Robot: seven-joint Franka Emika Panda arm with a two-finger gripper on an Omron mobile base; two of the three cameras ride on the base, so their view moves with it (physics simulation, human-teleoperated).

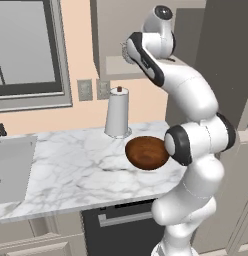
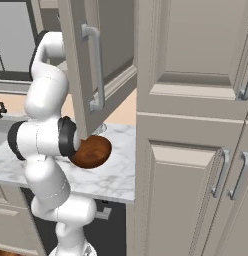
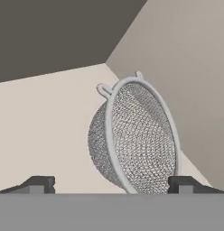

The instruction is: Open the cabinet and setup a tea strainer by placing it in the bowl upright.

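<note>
In the hand view the end effector (image 3: 111, 185) stands spread wide, its two dark fingertips (image 3: 40, 184) apart at 7 and 5 o'clock along the bottom, nothing pinched between them. Just beyond them the tea strainer (image 3: 136, 140) lies tipped on its side on the pale inner shelf (image 3: 46, 131) of the cabinet, its rim turned toward 3 o'clock and its mesh bowl bulging toward 9 o'clock, small wire lugs showing at the rim's top near 12 o'clock; its lower right edge sits just beside the right fingertip, though contact cannot be told. Behind the strainer the cabinet's side wall rises at 2 o'clock and a darker wall at 11 o'clock. In the left base view the white arm (image 1: 196, 130) climbs from 5 o'clock, and the bowl (image 1: 146, 152) rests on the marble table (image 1: 71, 170) near its right end, partly hidden by the arm's elbow. Farther back at 11 o'clock from the bowl stands a paper towel roll (image 1: 117, 117), near the wall, well apart from the sink (image 1: 11, 165) at 9 o'clock. Above, the arm's wrist reaches into the open cabinet (image 1: 121, 50). In the right base view the cabinet door (image 2: 96, 65) hangs swung open with its silver bar handle (image 2: 96, 67) facing out, the bowl (image 2: 93, 151) below it at 6 o'clock.
</note>
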